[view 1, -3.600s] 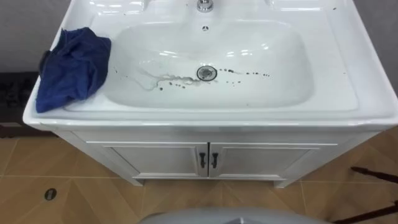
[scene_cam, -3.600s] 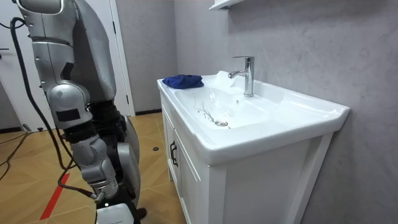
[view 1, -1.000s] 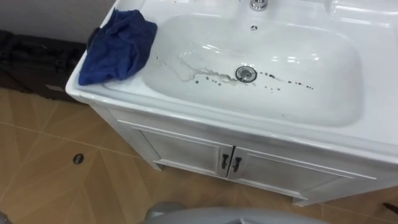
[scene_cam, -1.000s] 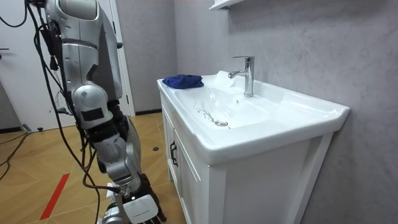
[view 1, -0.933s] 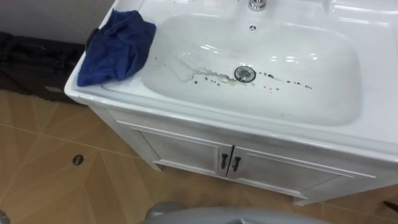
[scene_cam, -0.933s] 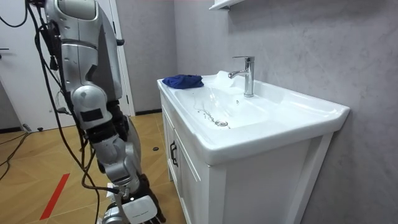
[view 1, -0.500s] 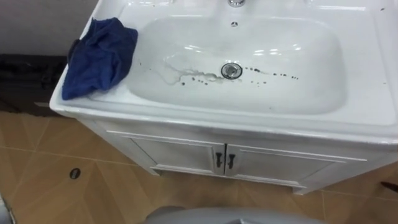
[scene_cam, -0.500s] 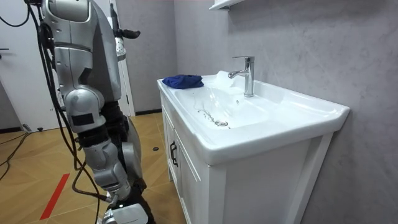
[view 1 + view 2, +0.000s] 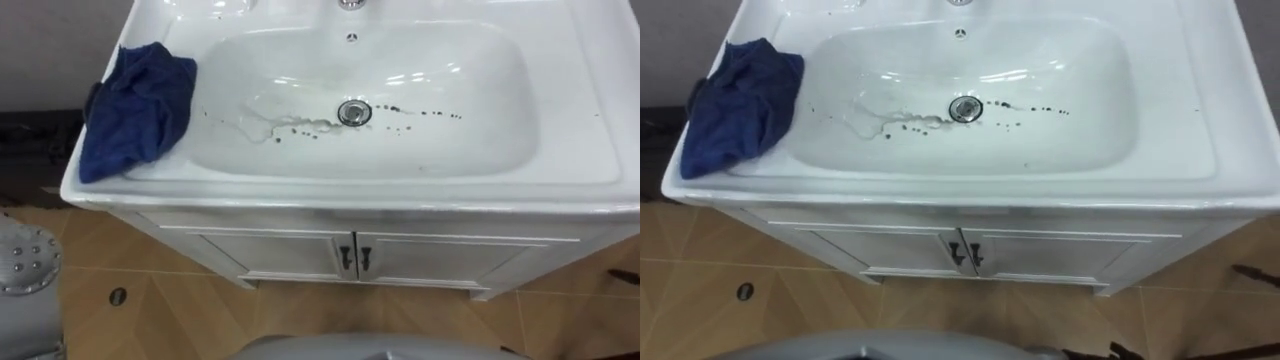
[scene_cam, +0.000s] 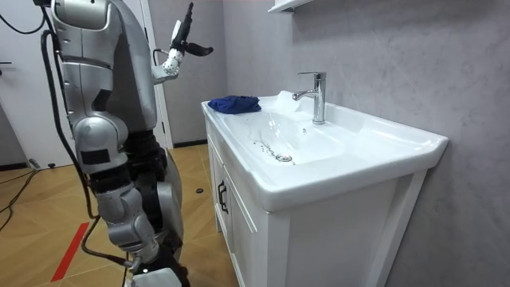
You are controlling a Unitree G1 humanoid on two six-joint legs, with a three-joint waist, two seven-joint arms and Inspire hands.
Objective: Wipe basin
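Up in the room view: left hand (image 10: 177, 49) raised beside the vanity, fingers apart, empty. In eye views: blue cloth (image 9: 135, 110) crumpled on the basin's (image 9: 400, 195) left edge, dark specks (image 9: 425, 112) beside the drain (image 9: 352, 112).

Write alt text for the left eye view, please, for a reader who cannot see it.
A white basin seen from above, its bowl marked with dark specks around the drain. A crumpled blue cloth lies on its left rim; cabinet doors are closed below.
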